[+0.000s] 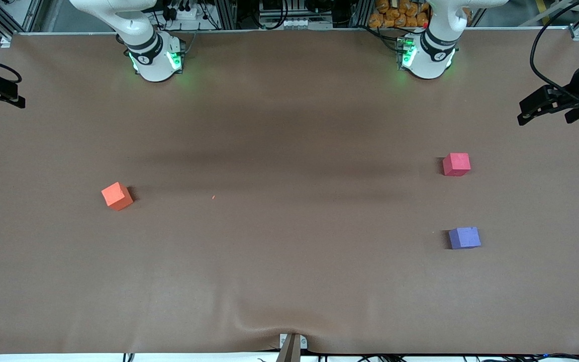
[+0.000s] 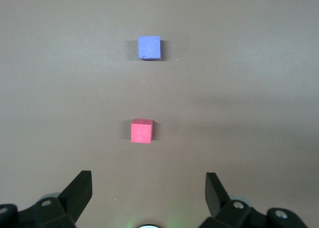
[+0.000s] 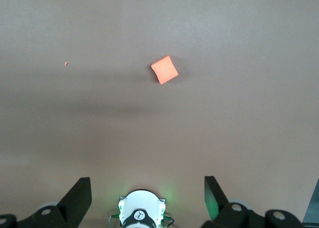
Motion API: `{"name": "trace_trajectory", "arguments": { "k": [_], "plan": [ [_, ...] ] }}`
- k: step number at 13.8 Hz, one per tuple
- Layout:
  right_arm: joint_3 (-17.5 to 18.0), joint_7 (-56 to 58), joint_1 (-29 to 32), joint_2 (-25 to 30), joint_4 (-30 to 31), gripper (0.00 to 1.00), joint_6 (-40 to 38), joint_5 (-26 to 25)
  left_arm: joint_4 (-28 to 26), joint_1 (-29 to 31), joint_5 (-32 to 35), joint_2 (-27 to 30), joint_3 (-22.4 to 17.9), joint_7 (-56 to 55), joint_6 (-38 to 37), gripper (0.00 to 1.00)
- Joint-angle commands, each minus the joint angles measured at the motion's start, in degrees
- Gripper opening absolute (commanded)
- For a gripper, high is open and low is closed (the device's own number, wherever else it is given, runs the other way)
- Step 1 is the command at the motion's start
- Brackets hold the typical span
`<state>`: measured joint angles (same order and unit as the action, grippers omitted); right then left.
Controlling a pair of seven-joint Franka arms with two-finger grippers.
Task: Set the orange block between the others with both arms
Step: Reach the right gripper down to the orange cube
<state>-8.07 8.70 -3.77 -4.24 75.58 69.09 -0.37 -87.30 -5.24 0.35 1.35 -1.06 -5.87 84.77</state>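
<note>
The orange block (image 1: pixel 117 195) lay on the table (image 1: pixel 289 281) toward the right arm's end, turned askew, well apart from the other two. The red cube (image 1: pixel 456 164) and the purple cube (image 1: pixel 464 238) sat toward the left arm's end, the purple one at 6 o'clock from the red, nearer the front camera, with a bare gap between them. The left gripper (image 2: pixel 148 193) hung high over its end of the table, jaws spread wide and empty. The right gripper (image 3: pixel 147 194) did likewise, wide open, holding nothing.
</note>
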Motion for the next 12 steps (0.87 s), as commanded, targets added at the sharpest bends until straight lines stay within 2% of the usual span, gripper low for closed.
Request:
{"name": "trace_trajectory", "arguments": {
  "k": [1,7,10,12],
  "plan": [
    [0.0,-0.9,0.0,0.5,-0.4,1.0,-0.7,0.0,0.4,-2.0,1.1,0.8,-0.7,0.8,-1.2,1.0],
    [0.0,-0.8,-0.1,-0.7,0.6,1.0,1.4,0.6,1.6,-1.6,2.0,0.1,-0.3,1.1,-2.1,1.0],
    [0.0,1.4,-0.3,-4.6,5.6,1.0,10.5,0.6,1.6,-1.9,1.9,0.3,-0.3,1.1,-3.5,1.0],
    [0.0,3.9,-0.3,-8.4,9.6,1.0,19.2,0.6,1.6,-1.9,1.3,0.3,-0.2,1.1,-3.8,1.0]
  ]
}}
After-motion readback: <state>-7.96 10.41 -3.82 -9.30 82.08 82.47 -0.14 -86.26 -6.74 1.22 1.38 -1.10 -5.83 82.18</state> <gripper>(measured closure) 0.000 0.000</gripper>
